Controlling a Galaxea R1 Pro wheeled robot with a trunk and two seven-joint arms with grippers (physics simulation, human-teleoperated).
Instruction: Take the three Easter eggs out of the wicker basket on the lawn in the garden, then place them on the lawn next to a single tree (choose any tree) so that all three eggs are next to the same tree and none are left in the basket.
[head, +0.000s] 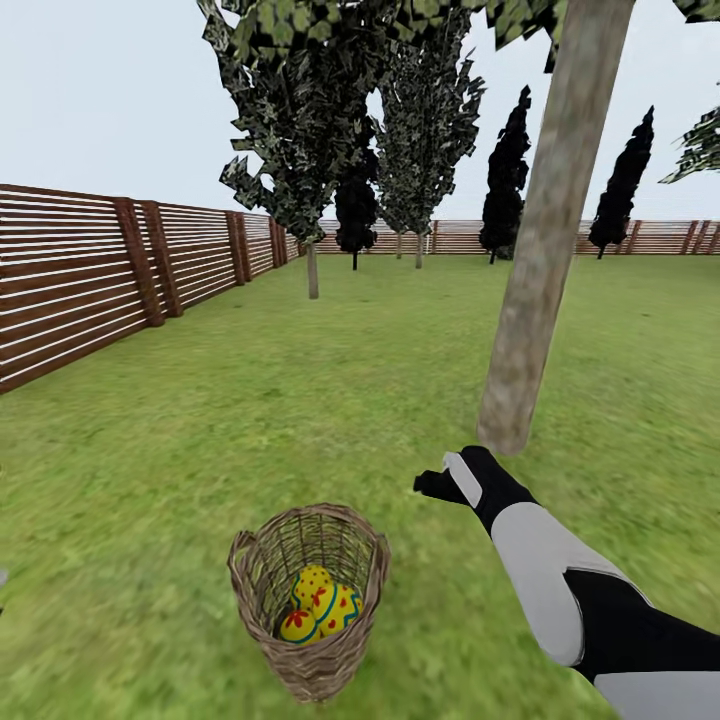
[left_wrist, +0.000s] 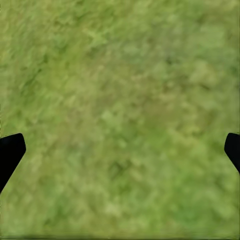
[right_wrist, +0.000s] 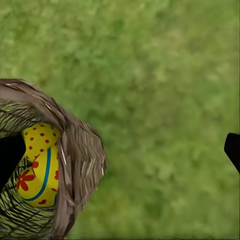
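The wicker basket (head: 318, 668) stands on the lawn (head: 300, 400) close in front of me. Three yellow Easter eggs (head: 320, 605) with red and blue-green markings lie inside it. My right gripper (head: 440, 485) hovers open to the right of the basket and a little beyond it, near the foot of the thick leaning tree (head: 540, 260). In the right wrist view the right gripper (right_wrist: 120, 155) has its fingers wide apart, and the basket rim (right_wrist: 80, 155) and two eggs (right_wrist: 39, 165) sit by one fingertip. My left gripper (left_wrist: 120, 155) is open over bare grass.
A brown slat fence (head: 80, 280) runs along the left and across the back. A thin-trunked tree (head: 312, 270) stands ahead, with dark cypress-like trees (head: 505, 185) by the far fence. Open grass lies around the basket and the thick trunk.
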